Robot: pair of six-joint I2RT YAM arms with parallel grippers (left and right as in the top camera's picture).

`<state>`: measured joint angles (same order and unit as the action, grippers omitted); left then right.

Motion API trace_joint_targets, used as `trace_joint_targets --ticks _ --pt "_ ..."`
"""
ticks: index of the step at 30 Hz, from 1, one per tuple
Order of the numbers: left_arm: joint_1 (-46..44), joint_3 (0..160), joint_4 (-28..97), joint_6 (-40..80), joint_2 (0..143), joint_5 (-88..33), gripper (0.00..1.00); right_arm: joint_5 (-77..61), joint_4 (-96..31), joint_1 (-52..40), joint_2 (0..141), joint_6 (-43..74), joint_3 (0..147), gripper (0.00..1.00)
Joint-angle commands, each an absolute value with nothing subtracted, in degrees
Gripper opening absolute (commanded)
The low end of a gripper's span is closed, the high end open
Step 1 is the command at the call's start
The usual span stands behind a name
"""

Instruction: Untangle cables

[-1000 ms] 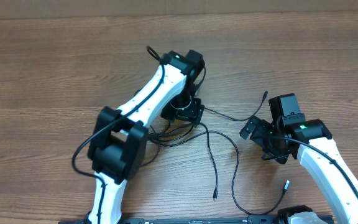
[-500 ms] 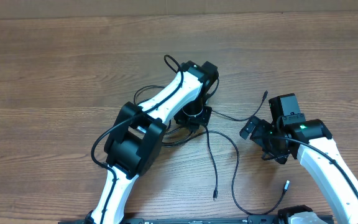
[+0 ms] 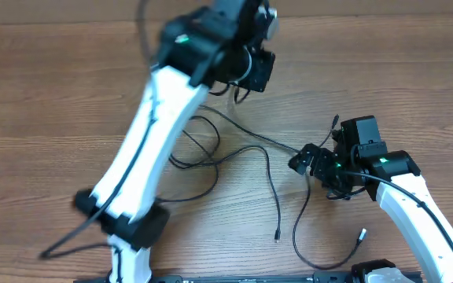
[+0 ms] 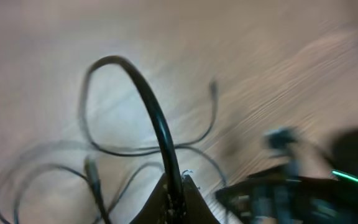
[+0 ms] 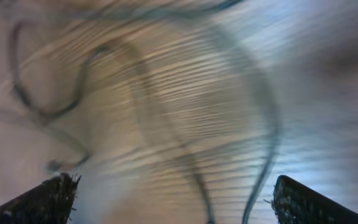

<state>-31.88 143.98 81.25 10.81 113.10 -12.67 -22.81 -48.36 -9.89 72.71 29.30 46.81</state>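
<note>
Left hand (image 4: 178, 182) pinched tight on a cable (image 4: 158, 118) loop, plain from its wrist, hidden overhead; right hand (image 5: 176, 186) wide apart.

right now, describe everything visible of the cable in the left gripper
A thin black flexible cord, rubbery-looking. The left gripper is shut on it; it arches away from the fingertips in a loop, then curves back toward the other cables lying on the wooden table. Blur hides its plug ends.

Brown wood-grain table (image 3: 53, 94); paler tan band (image 3: 384, 6) beyond far edge; even light.
</note>
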Motion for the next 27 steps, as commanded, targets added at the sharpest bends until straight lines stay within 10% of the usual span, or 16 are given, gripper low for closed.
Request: trace_joint_targets --ticks 1,13,27 --pt "-32.16 146.06 81.65 4.99 108.2 -13.54 0.04 -34.2 -47.35 -9.89 72.77 17.34 46.87 1.0" --pt "-32.14 146.06 77.73 2.5 94.28 -13.17 0.04 -48.18 -20.23 -22.11 72.77 7.11 46.87 1.0" --pt "-32.14 146.04 78.91 2.48 92.18 -13.02 0.04 -5.78 -1.34 -37.43 72.77 3.9 46.87 0.95"
